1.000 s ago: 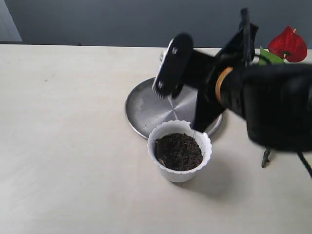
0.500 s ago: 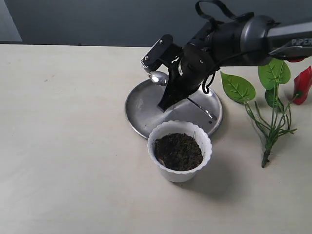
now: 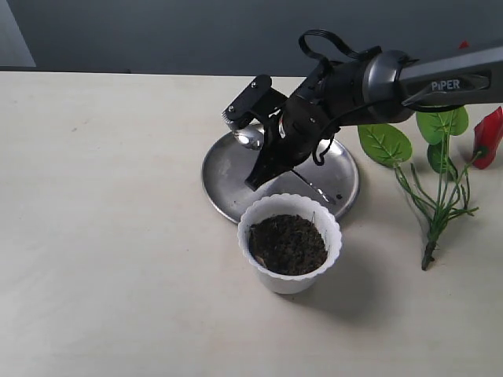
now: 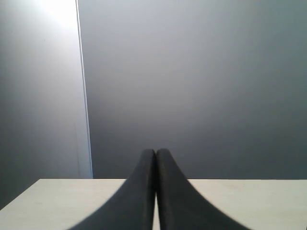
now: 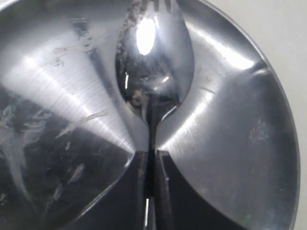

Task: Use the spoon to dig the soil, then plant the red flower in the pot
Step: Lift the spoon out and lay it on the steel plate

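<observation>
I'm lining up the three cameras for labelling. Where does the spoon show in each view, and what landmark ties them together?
Exterior view: the spoon, bowl only, in the right gripper over the steel plate.
Left wrist view: not in it; only the shut left gripper and the table edge.
Right wrist view: the spoon, bowl up, handle between the fingers.
Shared landmark: the steel plate, in the exterior and right wrist views.

Probably a lab: bare pale table [image 3: 102, 236], grey wall [image 4: 201, 86].

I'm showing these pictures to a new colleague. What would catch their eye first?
Probably the right gripper, shut on the shiny spoon above the steel plate. Next, the white pot of dark soil in front of the plate, and the red flower lying at the table's right edge.
</observation>
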You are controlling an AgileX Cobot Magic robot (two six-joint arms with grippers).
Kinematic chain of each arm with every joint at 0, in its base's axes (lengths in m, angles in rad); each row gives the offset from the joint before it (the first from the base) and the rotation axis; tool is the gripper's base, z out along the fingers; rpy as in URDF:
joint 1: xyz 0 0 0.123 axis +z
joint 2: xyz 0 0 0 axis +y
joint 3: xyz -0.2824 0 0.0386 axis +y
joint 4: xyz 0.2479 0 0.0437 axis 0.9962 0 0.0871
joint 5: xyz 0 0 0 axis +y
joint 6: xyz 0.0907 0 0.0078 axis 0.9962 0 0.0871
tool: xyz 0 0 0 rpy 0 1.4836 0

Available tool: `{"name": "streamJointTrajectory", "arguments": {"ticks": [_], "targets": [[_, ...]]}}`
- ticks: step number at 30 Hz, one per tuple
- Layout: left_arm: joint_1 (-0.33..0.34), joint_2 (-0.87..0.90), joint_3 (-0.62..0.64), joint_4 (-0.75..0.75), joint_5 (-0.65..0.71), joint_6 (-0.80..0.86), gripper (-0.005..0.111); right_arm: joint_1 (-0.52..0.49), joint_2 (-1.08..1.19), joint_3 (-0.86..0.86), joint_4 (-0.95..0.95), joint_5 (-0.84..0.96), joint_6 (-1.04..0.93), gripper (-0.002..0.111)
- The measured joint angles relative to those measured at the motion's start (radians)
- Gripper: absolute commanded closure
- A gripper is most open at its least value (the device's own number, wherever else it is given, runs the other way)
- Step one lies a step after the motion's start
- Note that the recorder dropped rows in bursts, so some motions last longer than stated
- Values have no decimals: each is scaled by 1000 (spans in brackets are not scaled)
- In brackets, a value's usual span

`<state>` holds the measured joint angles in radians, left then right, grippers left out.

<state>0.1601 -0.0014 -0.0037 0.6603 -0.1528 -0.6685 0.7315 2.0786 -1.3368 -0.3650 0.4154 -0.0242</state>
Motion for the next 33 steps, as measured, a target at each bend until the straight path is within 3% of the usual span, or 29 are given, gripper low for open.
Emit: {"name": "streamJointTrajectory", "arguments": {"ticks": [24, 27, 31, 33], "targets": [[0, 0, 0, 0, 0, 0, 106, 0, 0, 0, -15, 16, 2, 109], [0, 0, 0, 0, 0, 0, 106, 0, 0, 0, -17, 37, 2, 97], [0, 0, 0, 0, 0, 0, 106, 0, 0, 0, -17, 58, 2, 67], [0, 0, 0, 0, 0, 0, 106, 0, 0, 0, -19, 65, 11, 60]]}}
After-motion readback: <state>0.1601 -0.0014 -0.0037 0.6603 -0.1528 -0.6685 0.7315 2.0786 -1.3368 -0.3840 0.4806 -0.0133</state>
